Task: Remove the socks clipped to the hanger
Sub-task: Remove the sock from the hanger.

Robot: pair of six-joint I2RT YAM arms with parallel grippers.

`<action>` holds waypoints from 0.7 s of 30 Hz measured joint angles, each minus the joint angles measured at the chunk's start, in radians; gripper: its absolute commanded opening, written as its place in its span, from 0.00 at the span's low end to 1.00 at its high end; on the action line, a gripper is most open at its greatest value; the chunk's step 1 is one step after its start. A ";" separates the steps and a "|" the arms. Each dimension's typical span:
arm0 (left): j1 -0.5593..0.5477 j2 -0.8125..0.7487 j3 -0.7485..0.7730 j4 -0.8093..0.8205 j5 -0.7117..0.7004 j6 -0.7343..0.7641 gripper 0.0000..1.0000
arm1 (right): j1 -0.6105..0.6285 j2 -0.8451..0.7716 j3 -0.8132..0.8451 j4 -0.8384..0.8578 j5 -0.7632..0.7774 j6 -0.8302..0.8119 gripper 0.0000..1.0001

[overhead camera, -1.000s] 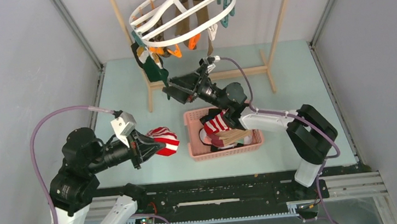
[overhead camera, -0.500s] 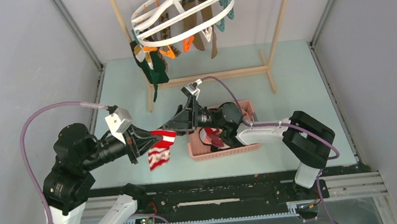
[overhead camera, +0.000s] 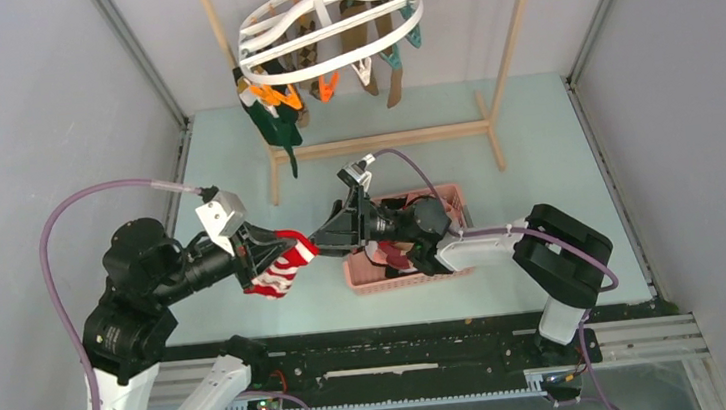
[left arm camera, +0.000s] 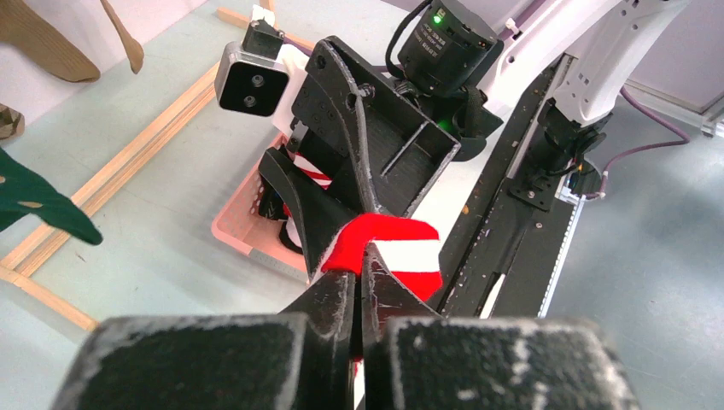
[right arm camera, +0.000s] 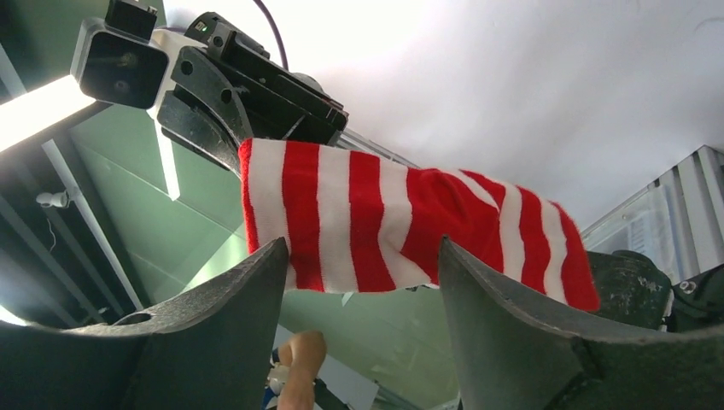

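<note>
The white oval hanger (overhead camera: 326,23) hangs from the wooden rack with a dark green sock (overhead camera: 271,123), an argyle sock (overhead camera: 304,48) and tan-brown socks (overhead camera: 392,74) clipped to it. My left gripper (overhead camera: 262,263) is shut on a red-and-white striped sock (overhead camera: 282,265), held above the table; the pinch shows in the left wrist view (left arm camera: 359,260). My right gripper (overhead camera: 327,239) is open and faces that sock. In the right wrist view the striped sock (right arm camera: 384,222) spans the gap just past the right gripper (right arm camera: 363,256).
A pink basket (overhead camera: 358,278) holding several socks sits under the right arm; it also shows in the left wrist view (left arm camera: 243,224). The wooden rack frame (overhead camera: 383,141) stands behind it. The black rail (overhead camera: 403,347) runs along the near edge.
My right gripper came down from beside the green sock at the hanger to the striped sock. The left gripper stayed about where it was with the sock. The hanger has swung.
</note>
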State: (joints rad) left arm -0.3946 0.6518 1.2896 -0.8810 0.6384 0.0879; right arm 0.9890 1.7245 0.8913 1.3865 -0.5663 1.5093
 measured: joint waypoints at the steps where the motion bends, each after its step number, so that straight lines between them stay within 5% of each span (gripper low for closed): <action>1: 0.000 0.002 0.000 0.003 -0.001 0.000 0.00 | 0.000 0.000 0.000 0.002 0.000 0.000 0.78; 6: 0.000 0.014 0.012 0.015 -0.007 -0.001 0.00 | 0.002 -0.006 0.000 -0.031 -0.005 -0.020 0.90; 21: 0.000 0.018 0.051 0.057 0.002 -0.066 0.00 | -0.006 -0.112 0.049 -0.293 0.071 -0.215 0.76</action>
State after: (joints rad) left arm -0.3946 0.6693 1.3411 -0.8238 0.6403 0.0216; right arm 0.9833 1.6123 0.9401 1.0939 -0.4957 1.2945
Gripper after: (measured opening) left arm 0.014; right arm 0.806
